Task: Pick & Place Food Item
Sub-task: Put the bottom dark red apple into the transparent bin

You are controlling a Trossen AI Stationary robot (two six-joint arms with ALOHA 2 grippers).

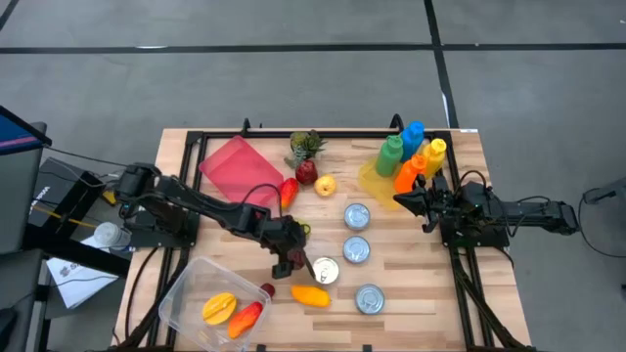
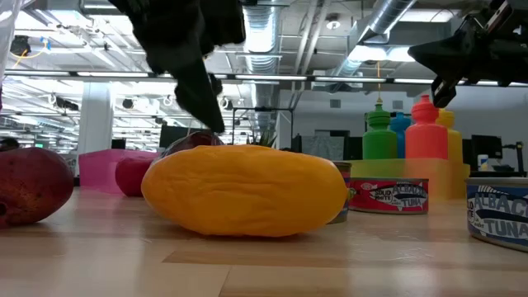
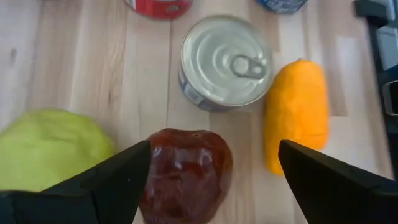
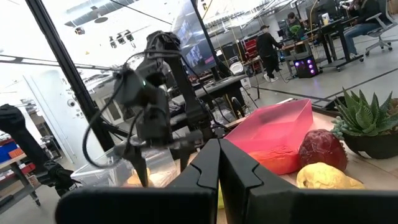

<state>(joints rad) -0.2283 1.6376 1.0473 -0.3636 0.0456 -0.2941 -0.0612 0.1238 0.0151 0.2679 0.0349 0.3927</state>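
Note:
My left gripper (image 3: 214, 149) hangs open above the table's near middle, pointing steeply down (image 1: 290, 262). Below it lies a dark red fruit (image 3: 186, 171), close to one fingertip, and I see nothing held. An orange mango (image 3: 297, 112) lies on the wood beside the fruit (image 1: 311, 294). A silver can (image 3: 227, 62) stands just beyond them. In the low view a fingertip is just above the mango (image 2: 247, 191). My right gripper (image 4: 219, 162) is shut and waits at the table's right side (image 1: 401, 198).
A clear container (image 1: 186, 303) holding yellow and red food pieces sits at the near left. A pink tray (image 1: 235, 164), a small potted plant (image 1: 306, 145) and coloured bottles (image 1: 411, 156) stand at the back. Three more cans (image 1: 357, 217) stand right of centre.

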